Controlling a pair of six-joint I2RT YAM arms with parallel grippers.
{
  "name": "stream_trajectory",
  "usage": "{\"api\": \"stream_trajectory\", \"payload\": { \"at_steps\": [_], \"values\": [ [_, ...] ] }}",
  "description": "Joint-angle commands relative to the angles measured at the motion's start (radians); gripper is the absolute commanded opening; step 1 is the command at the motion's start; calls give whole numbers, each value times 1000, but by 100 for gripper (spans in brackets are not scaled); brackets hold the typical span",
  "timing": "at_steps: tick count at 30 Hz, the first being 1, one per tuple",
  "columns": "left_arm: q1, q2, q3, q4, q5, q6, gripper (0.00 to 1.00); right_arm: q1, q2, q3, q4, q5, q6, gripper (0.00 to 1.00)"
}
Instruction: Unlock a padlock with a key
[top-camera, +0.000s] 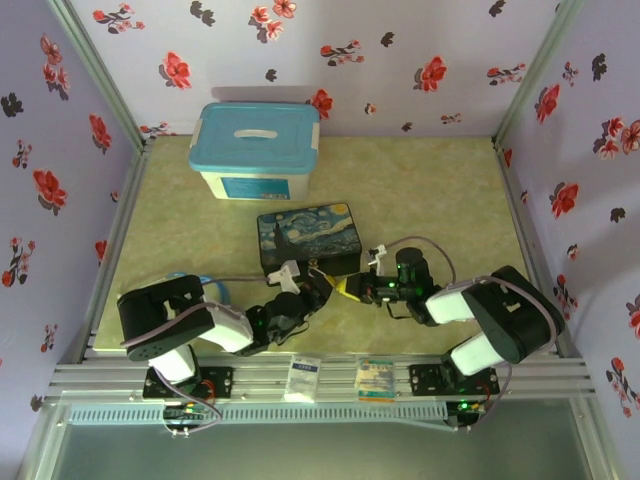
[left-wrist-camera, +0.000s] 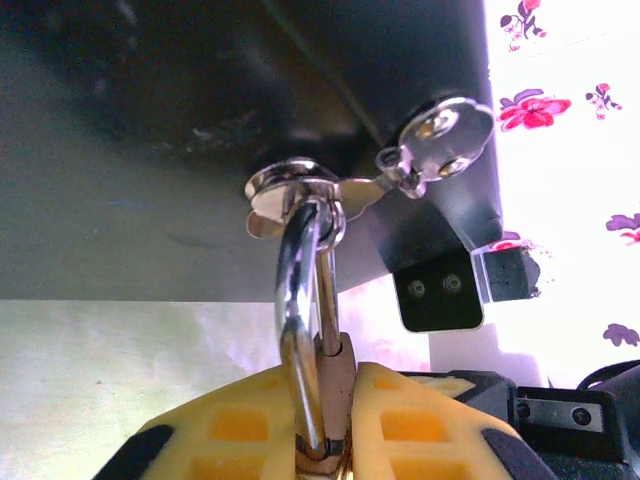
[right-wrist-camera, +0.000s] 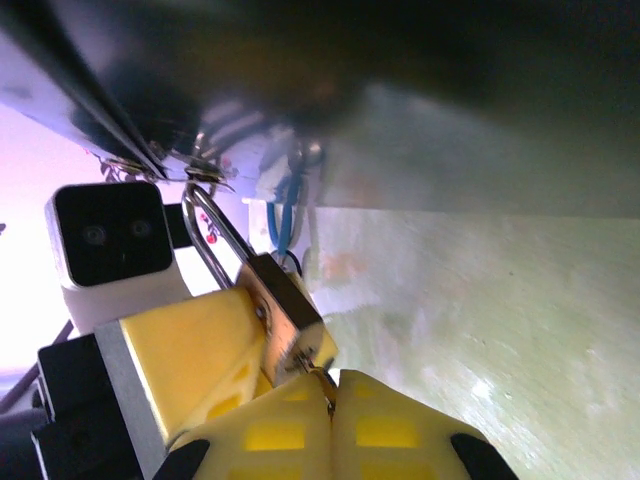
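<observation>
At the near side of the Starry Night box, your left gripper is clamped on the padlock — its silver shackle hangs through the hasp on the box. Your right gripper is pinched tight on the key, whose visible end meets the padlock's lower end. The two grippers sit just beside each other — and beyond the box stands a blue-lidded bin.
</observation>
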Motion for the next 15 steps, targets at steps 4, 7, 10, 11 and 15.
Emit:
{"api": "stream_trajectory", "payload": {
  "at_steps": [4, 7, 10, 11, 15],
  "values": [
    [-31, 12, 44, 136, 99, -4, 0, 40, -38, 26, 55, 124, 38, 0],
    [-31, 14, 55, 131, 102, 4, 0, 54, -82, 20, 18, 163, 26, 0],
    [-32, 28, 58, 128, 103, -8, 0, 54, -158, 22, -49, 208, 6, 0],
    [-32, 40, 58, 128, 103, -18, 0, 60, -192, 21, -65, 230, 7, 0],
    [-32, 74, 57, 126, 85, -40, 0, 92, -326, 12, -202, 324, -25, 0]
  ]
}}
